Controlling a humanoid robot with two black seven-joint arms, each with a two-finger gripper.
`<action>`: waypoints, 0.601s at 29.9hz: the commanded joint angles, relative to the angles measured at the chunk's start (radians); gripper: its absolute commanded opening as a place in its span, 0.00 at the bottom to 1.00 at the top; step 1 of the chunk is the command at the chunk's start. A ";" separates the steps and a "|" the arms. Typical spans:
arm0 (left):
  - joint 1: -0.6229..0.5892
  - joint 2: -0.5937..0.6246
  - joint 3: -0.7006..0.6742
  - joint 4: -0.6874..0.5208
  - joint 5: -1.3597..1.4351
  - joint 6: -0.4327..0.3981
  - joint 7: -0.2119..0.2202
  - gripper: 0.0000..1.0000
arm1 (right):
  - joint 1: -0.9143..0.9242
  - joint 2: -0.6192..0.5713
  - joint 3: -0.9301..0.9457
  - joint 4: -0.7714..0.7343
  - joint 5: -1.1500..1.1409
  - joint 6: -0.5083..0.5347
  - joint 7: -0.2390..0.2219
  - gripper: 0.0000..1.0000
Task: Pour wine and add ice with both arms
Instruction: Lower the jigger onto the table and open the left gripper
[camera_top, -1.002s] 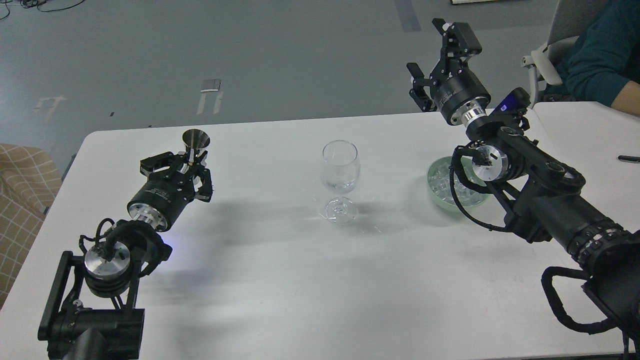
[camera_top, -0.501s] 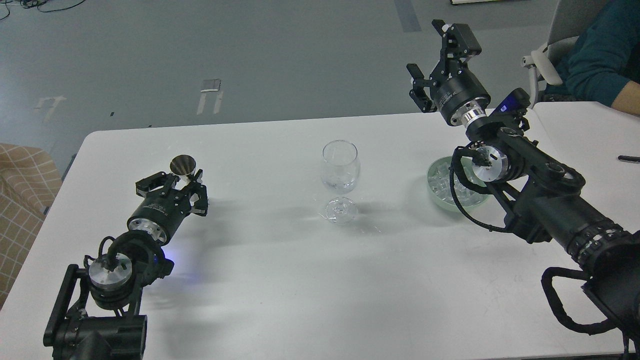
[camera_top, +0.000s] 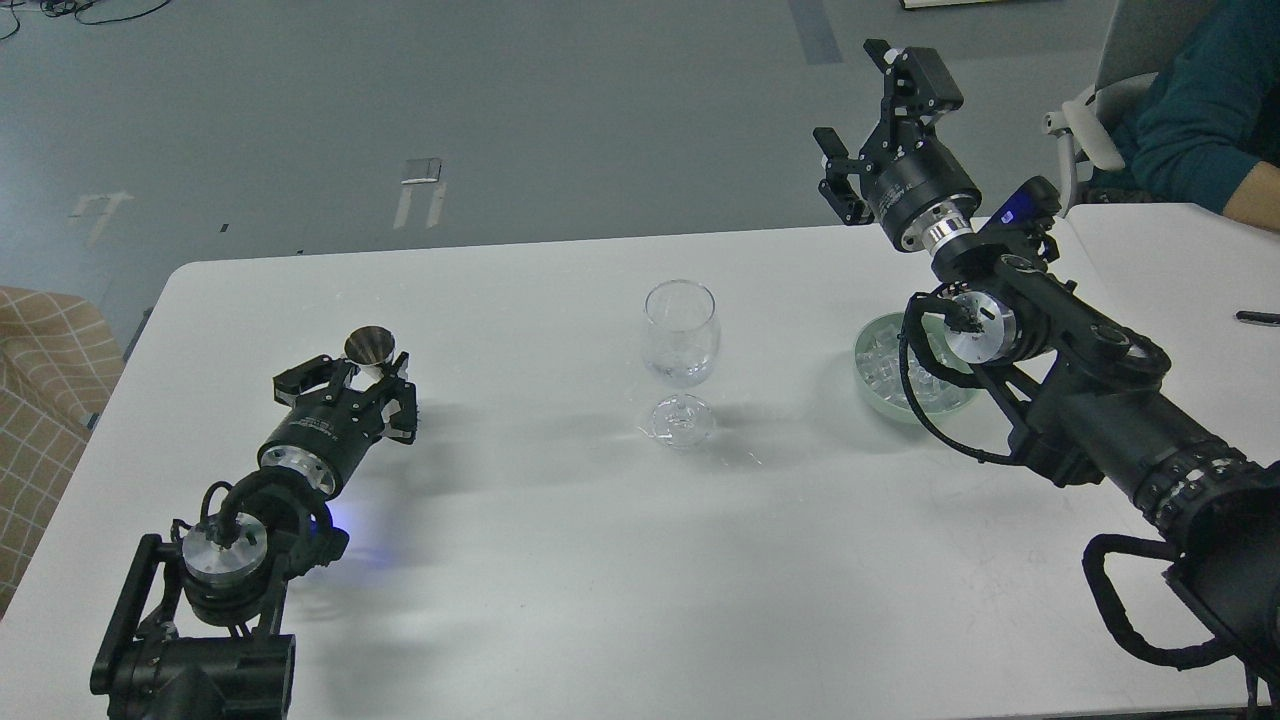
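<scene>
- Head view: my left gripper (camera_top: 362, 377) is clamped on a small metal cup (camera_top: 369, 347), low over the table (camera_top: 560, 560).
- Right gripper (camera_top: 878, 125) hangs spread apart, empty.
- Ice (camera_top: 885, 365) sits in the green bowl (camera_top: 868, 372), right of the glass (camera_top: 680, 345).

Wine glass (camera_top: 680, 355) stands upright near centre of table (camera_top: 560, 560). Dish (camera_top: 868, 378) holding ice (camera_top: 885, 368) lies to its right, partly behind right arm (camera_top: 1090, 400). Metal cup (camera_top: 369, 347) sits well left, at left gripper (camera_top: 355, 385). Right gripper (camera_top: 880, 130) hangs beyond the far edge
</scene>
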 joint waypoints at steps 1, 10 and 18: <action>0.000 0.002 0.001 0.001 0.000 0.001 0.000 0.47 | 0.000 0.000 0.000 0.000 0.001 0.000 0.000 1.00; 0.001 0.010 0.006 0.012 0.000 0.003 0.001 0.55 | -0.002 0.000 0.000 0.000 -0.001 0.000 0.000 1.00; 0.004 0.014 0.009 0.015 0.000 0.000 0.009 0.99 | -0.005 0.000 -0.001 0.000 0.001 0.000 0.000 1.00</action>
